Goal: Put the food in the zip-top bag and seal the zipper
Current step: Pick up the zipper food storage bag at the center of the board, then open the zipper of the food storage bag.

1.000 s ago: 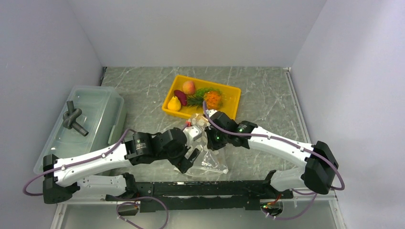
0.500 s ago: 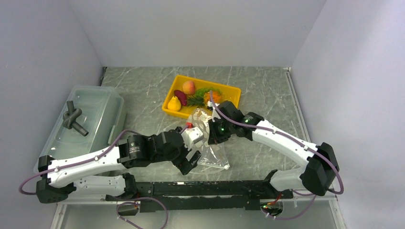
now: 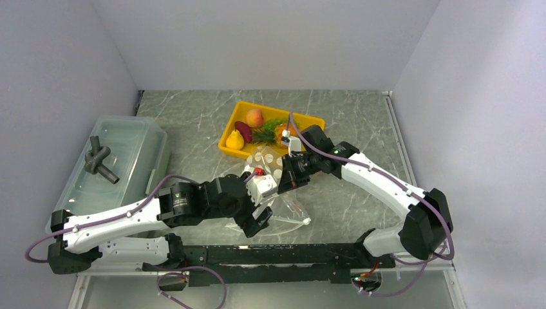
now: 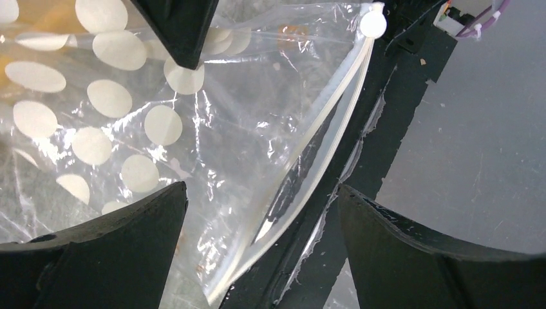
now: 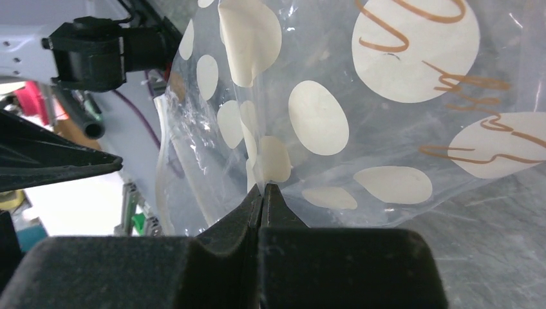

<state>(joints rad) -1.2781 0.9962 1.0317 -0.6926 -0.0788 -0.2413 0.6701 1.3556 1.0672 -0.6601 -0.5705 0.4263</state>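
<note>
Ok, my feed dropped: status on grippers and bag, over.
Right gripper shut on bag film. Left gripper open, astride zipper. Food in tray, none seen in bag. Nothing in the way.

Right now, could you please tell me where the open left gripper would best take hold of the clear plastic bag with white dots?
Probably on the whitish zipper strip along the mouth of the clear dotted bag, closing across it from the bag's near edge. It is the stiffest-looking part, runs diagonally between the open fingers of the left gripper, and the right gripper pinches the film elsewhere.
</note>
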